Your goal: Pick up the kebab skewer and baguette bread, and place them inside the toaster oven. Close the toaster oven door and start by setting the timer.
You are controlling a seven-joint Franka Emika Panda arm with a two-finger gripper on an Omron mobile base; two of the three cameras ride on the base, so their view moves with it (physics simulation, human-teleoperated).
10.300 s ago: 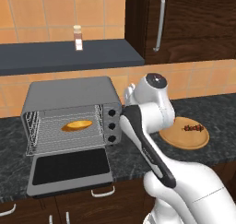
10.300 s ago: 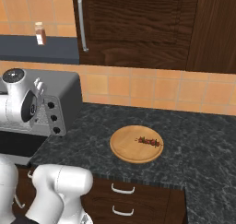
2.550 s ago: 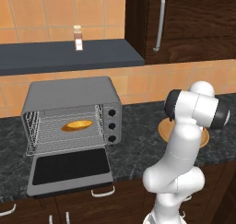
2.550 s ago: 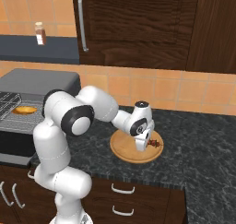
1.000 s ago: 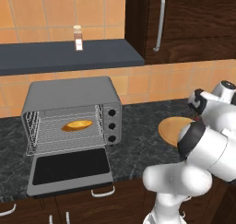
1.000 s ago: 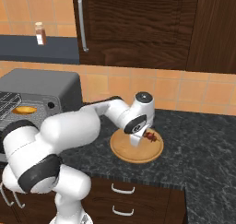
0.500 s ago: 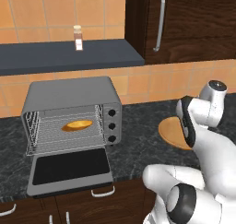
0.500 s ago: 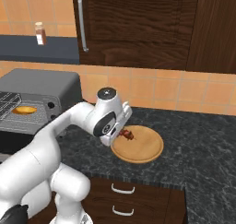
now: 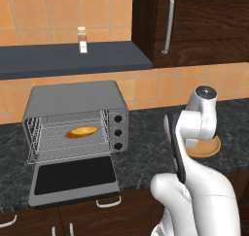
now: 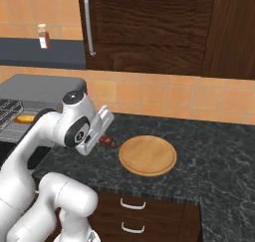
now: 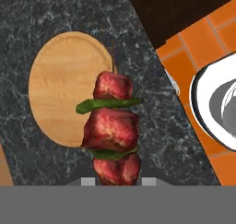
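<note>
Nearest the hand camera, the claw point(image 11: 115, 181) is closed on the kebab skewer point(image 11: 112, 131) — red meat chunks with green slivers rise straight from between its tips, held above the dark bench point(image 10: 209, 151). Behind it lies the round wooden board point(image 10: 148, 155), now bare. Farther left, the toaster oven point(image 9: 78, 116) stands with its door point(image 9: 74, 177) dropped open and the baguette bread point(image 9: 81, 132) already on the rack. The likely risk is the long skewer catching the oven frame or knocking the bread — the grip at one end could let it pivot.
</note>
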